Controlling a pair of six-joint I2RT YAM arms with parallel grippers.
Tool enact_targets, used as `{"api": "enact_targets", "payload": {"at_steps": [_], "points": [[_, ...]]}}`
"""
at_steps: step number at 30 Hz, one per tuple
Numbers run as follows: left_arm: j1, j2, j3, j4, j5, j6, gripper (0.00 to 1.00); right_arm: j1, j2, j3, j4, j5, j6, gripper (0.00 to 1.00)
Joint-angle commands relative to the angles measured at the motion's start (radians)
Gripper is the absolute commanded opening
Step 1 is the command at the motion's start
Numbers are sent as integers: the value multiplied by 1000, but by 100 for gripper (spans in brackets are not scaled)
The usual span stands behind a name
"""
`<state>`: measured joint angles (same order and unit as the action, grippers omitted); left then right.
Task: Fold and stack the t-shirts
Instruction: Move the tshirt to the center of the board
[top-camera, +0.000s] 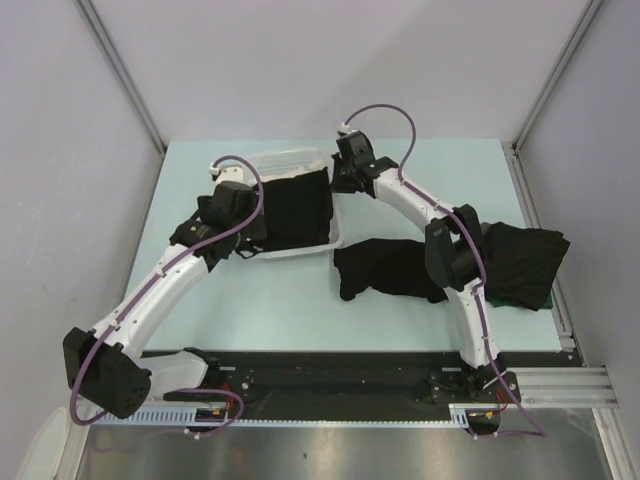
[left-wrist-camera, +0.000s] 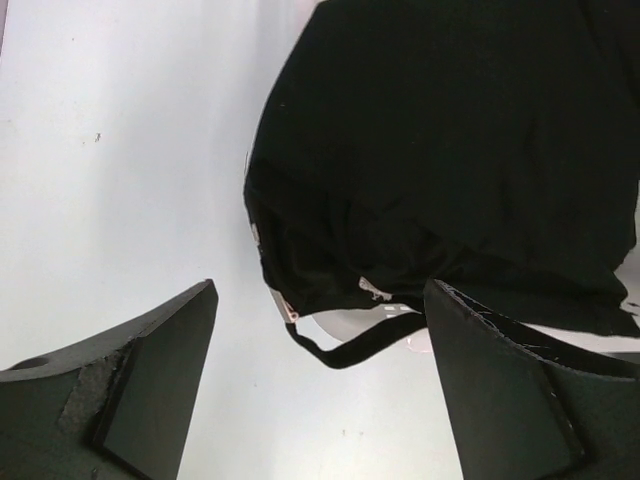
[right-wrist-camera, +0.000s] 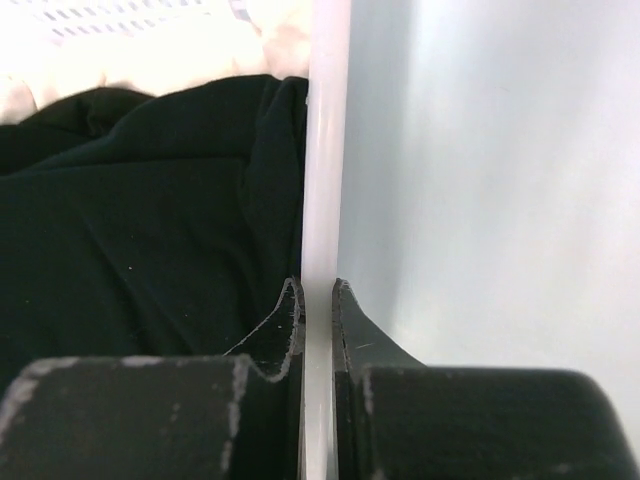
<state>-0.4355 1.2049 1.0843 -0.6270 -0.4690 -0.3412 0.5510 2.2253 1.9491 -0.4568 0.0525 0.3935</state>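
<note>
A white basket (top-camera: 283, 159) stands on the table (top-camera: 250, 300), at about 11 o'clock from the middle of the table in the top view. It is filled with black t-shirts (top-camera: 297, 205). In the left wrist view a part of this cloth hangs over the rim, and a thin black strip hangs below it.

The right end effector (right-wrist-camera: 318, 292) is closed on the thin white wall of the basket, at about the basket's 2 o'clock corner. One finger is on the inner side, where the cloth is, and the other is on the outer side, above the bare table.

The left end effector (left-wrist-camera: 320, 300) is wide open and grips nothing. It is at the 8 o'clock side of the basket, and its fingers point to the hanging cloth without touching it.

One crumpled t-shirt (top-camera: 385, 268) lies on the table near the basket, at 4 o'clock from it. Its right end is hidden behind the right arm.

A heap of black cloth (top-camera: 522, 258) lies at the 3 o'clock edge of the table. A small green thing (top-camera: 543, 300) shows under its near corner.
</note>
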Motion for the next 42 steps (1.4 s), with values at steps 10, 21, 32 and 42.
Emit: {"api": "enact_targets", "payload": {"at_steps": [10, 21, 32, 42], "points": [[6, -57, 29, -71, -36, -28, 90, 150, 356, 446, -42, -227, 200, 0], [6, -48, 49, -79, -43, -35, 90, 245, 340, 306, 148, -414, 372, 0], [6, -25, 72, -76, -16, -47, 90, 279, 289, 177, 329, -585, 489, 0], [6, -54, 5, -62, 24, -58, 89, 147, 145, 85, 213, -337, 320, 27]]}}
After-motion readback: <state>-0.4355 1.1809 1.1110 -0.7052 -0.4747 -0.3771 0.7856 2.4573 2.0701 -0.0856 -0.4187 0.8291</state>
